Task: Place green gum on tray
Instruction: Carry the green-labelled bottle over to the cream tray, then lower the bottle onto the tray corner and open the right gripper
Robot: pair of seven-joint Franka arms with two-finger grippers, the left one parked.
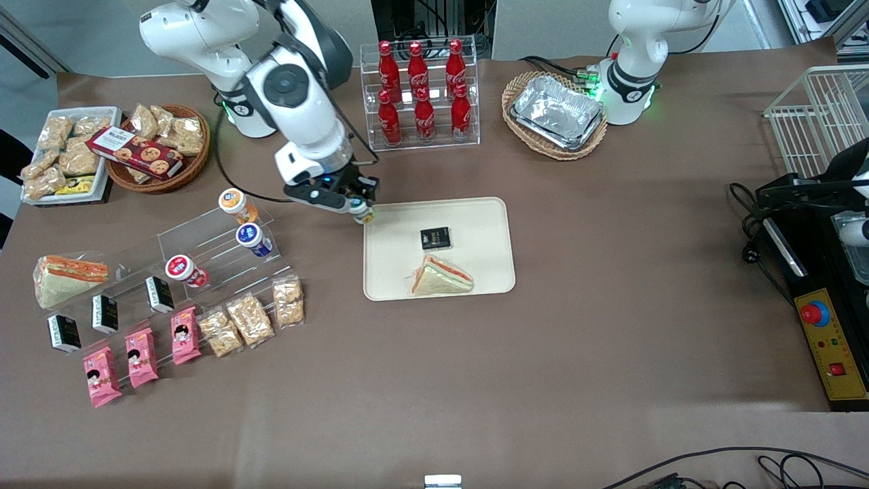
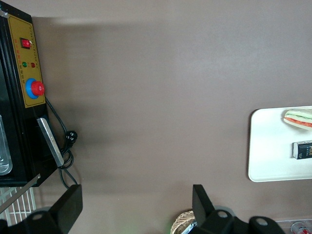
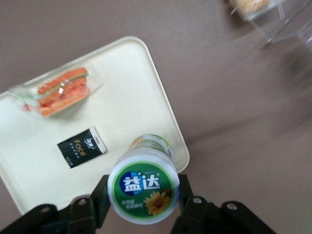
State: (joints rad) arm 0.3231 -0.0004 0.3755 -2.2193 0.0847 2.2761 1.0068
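My right gripper (image 1: 362, 210) is shut on the green gum (image 1: 364, 213), a small canister with a white top ringed in green. It hangs in the air over the corner of the cream tray (image 1: 482, 224) that lies toward the working arm's end and farther from the front camera. In the right wrist view the green gum (image 3: 143, 185) sits between my black fingers (image 3: 101, 194), above the tray's rim (image 3: 168, 117). On the tray lie a wrapped sandwich (image 1: 441, 277) and a small black packet (image 1: 435, 237).
A clear stepped rack (image 1: 204, 251) holds orange-, blue- and red-ringed canisters toward the working arm's end. A cola bottle rack (image 1: 421, 92) and a wicker basket of foil trays (image 1: 555, 112) stand farther from the front camera. Snack packets (image 1: 251, 319) lie nearer it.
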